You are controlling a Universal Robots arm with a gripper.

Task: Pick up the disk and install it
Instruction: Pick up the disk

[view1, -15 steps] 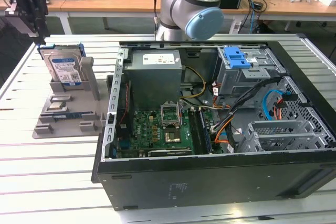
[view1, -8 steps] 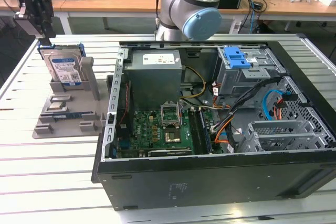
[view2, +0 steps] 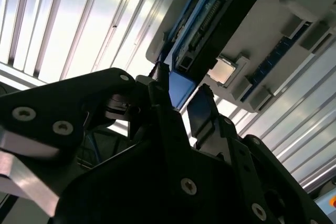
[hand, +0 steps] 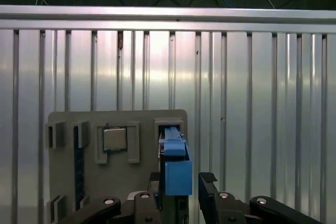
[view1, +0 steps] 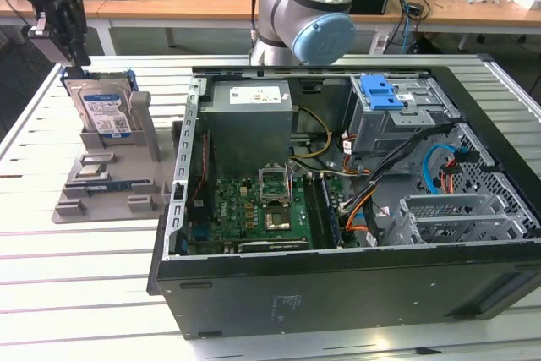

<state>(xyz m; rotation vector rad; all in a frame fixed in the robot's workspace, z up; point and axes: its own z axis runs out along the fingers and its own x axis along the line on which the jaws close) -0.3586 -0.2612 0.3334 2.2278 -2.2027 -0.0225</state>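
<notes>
1. Closest to the lens in both wrist views, we are looking at the gripper (hand: 180, 176) (view2: 184, 81). Its black fingers (hand: 208, 181) (view2: 202, 100) are standing apart and clamping nothing. The blue-railed edge of the disk (hand: 176, 150) (view2: 212, 22) is showing in the gap between them, with a sliver of space on either side.
2. At the exterior view's far left, we are seeing that gripper (view1: 78, 58) hanging just above the top edge of the disk (view1: 103, 109).
3. We are finding the disk standing upright on its edge in a slot of a grey holder (view1: 127, 188) (hand: 68, 124), with its white-and-blue label facing the near side. The holder is resting on the slatted metal table (view1: 84, 276).
4. We are noticing a small square chip (hand: 114, 139) (view2: 223, 71) lying flat in a pocket of the holder, just beside the disk's slot.
5. Moving right, we are seeing an open computer case (view1: 338, 285) lying on its side, just beside the holder. A grey power supply box (view1: 250, 128) is sitting at its far left, with a green motherboard (view1: 262, 209) nearer to us.
6. Behind the case, we are seeing the arm's grey-and-blue joint (view1: 308, 14) rising.
7. Toward the case's far right, we are seeing a grey drive cage (view1: 397, 120) carrying a blue latch (view1: 380, 90), well apart from the disk.
</notes>
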